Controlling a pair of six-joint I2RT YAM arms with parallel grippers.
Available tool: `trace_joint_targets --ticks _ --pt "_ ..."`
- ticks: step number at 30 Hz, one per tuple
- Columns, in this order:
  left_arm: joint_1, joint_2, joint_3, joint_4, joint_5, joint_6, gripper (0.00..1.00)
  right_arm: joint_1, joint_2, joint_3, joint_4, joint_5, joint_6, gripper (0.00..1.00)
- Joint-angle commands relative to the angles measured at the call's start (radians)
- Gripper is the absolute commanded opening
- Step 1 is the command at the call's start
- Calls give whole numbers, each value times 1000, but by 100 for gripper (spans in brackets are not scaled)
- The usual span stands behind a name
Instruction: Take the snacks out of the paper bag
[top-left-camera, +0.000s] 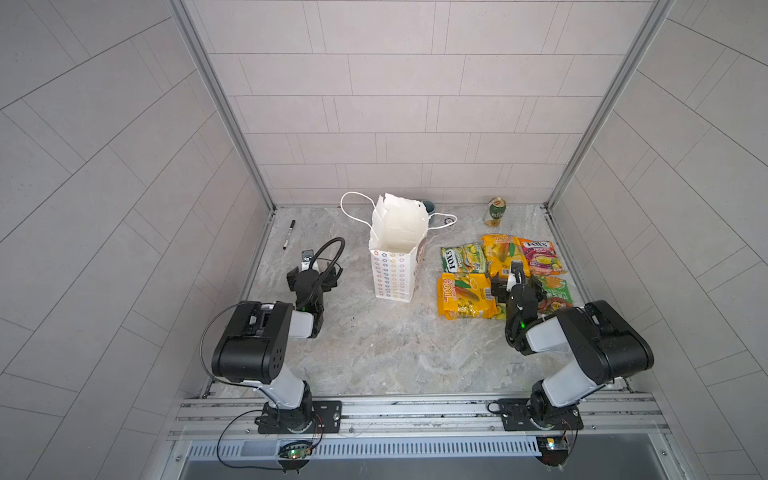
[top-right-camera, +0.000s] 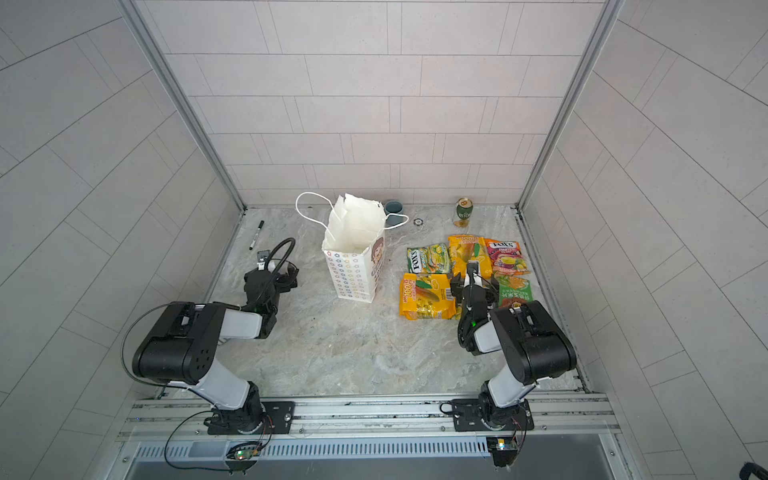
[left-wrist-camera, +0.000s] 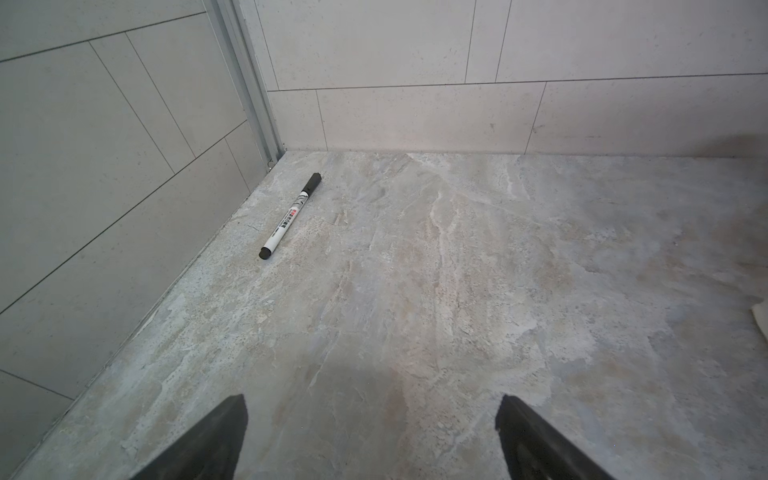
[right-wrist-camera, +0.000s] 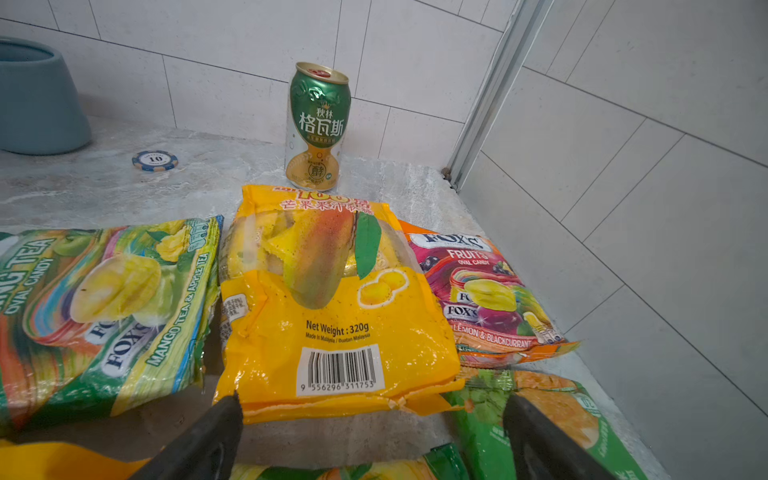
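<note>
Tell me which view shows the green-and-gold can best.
The right wrist view: the can stands upright, close and large, its label readable. In both top views the can is small, its label illegible. The left wrist view misses it.

Snack pkts (top-left-camera: 465, 297): 5 clear.
- 2 yellow mango pkts (right-wrist-camera: 332, 316)
- 2 FOX'S pkts (top-left-camera: 461, 258): 1 green-yellow, 1 pink-orange
- 1 green pkt (top-left-camera: 559, 291)

Strip of green-yellow wrapper (right-wrist-camera: 332, 471) below the right arm; can't tell if it's a 6th.

Paper bag (top-left-camera: 395, 274): 1, w/ 2 cord handles (top-left-camera: 341, 204).
Drink can (top-left-camera: 495, 212): 1.
Marker pen (left-wrist-camera: 291, 216): 1.
Poker chip (right-wrist-camera: 155, 160): 1.
Blue-grey cup (right-wrist-camera: 37, 99): 1.
Robot arms (top-left-camera: 249, 345): 2, 1 gripper each: left gripper (left-wrist-camera: 372, 399), right gripper (right-wrist-camera: 372, 397).
</note>
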Motion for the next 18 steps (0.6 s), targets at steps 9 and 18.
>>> trace_joint_targets --ticks 9,18 --pt "4 -15 3 -45 1 -7 100 -62 -13 108 -190 -101 51 99" --pt "5 -15 5 -49 3 -7 100 -59 -6 106 -180 -96 48 99"
